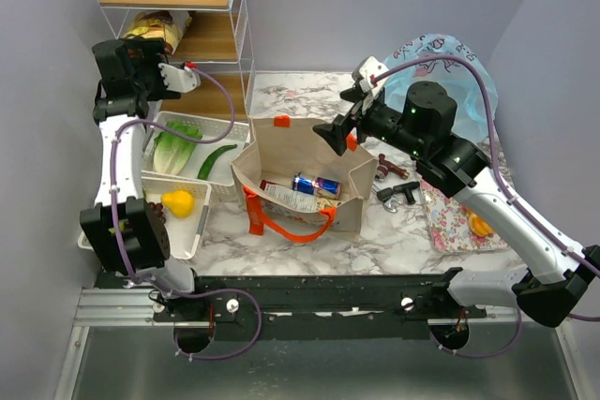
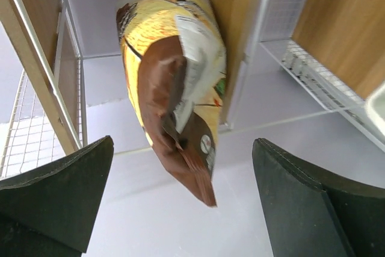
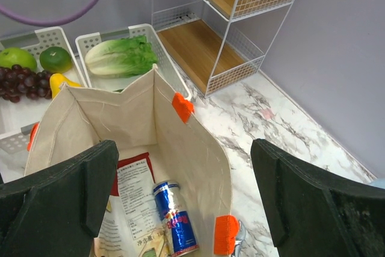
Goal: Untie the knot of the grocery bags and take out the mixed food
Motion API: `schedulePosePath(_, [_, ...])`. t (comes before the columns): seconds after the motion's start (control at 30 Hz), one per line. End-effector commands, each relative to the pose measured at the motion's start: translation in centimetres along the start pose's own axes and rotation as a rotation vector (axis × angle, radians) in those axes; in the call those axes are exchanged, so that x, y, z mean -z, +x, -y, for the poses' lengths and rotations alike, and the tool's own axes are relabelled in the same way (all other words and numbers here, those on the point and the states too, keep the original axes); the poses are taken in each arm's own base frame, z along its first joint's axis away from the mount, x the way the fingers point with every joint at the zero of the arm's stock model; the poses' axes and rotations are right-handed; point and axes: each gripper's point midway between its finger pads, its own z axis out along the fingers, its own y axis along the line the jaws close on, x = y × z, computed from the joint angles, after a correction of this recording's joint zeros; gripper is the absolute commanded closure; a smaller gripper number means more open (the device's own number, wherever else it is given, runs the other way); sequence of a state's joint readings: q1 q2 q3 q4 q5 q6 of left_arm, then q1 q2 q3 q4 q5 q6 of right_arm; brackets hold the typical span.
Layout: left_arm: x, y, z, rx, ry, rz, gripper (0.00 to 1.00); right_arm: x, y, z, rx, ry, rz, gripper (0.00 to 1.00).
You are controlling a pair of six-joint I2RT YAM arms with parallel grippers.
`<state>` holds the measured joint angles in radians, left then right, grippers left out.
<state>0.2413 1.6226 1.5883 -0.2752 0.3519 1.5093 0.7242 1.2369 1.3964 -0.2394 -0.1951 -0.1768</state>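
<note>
Gaping to full width at the wire shelf (image 1: 246, 39) by the tabletop's (image 1: 309, 91) far left corner, the left gripper (image 2: 183, 145) grips nothing, and the yellow-brown snack packet (image 2: 174, 64) on the middle shelf lies between its fingers with a gap on either side. The right gripper (image 3: 183, 147) hangs equally wide and empty above the open canvas tote (image 3: 138, 112) in the tabletop's middle, with a drink can (image 3: 174, 218) and a printed packet (image 3: 135, 191) on the tote's floor. The light-blue plastic bag (image 1: 450, 58) sits at the far right corner.
</note>
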Motion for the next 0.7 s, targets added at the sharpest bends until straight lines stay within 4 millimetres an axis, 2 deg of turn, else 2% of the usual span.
schedulePosePath(0.0, [4.1, -3.1, 2.9, -0.013, 0.098, 0.111, 0.01, -0.4, 1.7, 0.3, 0.013, 0.006, -0.051, 0.01])
schedulePosePath(0.1, [6.9, -5.1, 4.7, 0.003, 0.14, 0.163, 0.01, -0.9, 2.8, 0.7, 0.017, 0.02, -0.097, 0.01])
schedulePosePath(0.37, [15.9, -12.6, 8.0, 0.167, 0.311, 0.327, 0.02, -2.6, 10.2, 0.7, 0.083, -0.017, -0.342, 0.0])
schedulePosePath(0.5, [20.2, -17.9, 8.6, 0.346, 0.413, 0.447, 0.02, -2.6, 13.1, 2.5, 0.139, 0.081, -0.407, 0.0])
schedulePosePath(0.6, [24.4, -23.4, 11.6, 0.488, 0.591, 0.601, 0.04, -2.4, 15.4, 3.5, 0.185, 0.129, -0.464, 0.02])
schedulePosePath(0.63, [25.5, -25.2, 13.2, 0.528, 0.661, 0.644, 0.05, -2.3, 16.2, 3.6, 0.186, 0.138, -0.49, 0.07])
schedulePosePath(0.67, [26.7, -26.7, 14.1, 0.551, 0.693, 0.685, 0.06, -2.3, 16.7, 3.6, 0.18, 0.138, -0.506, 0.17])
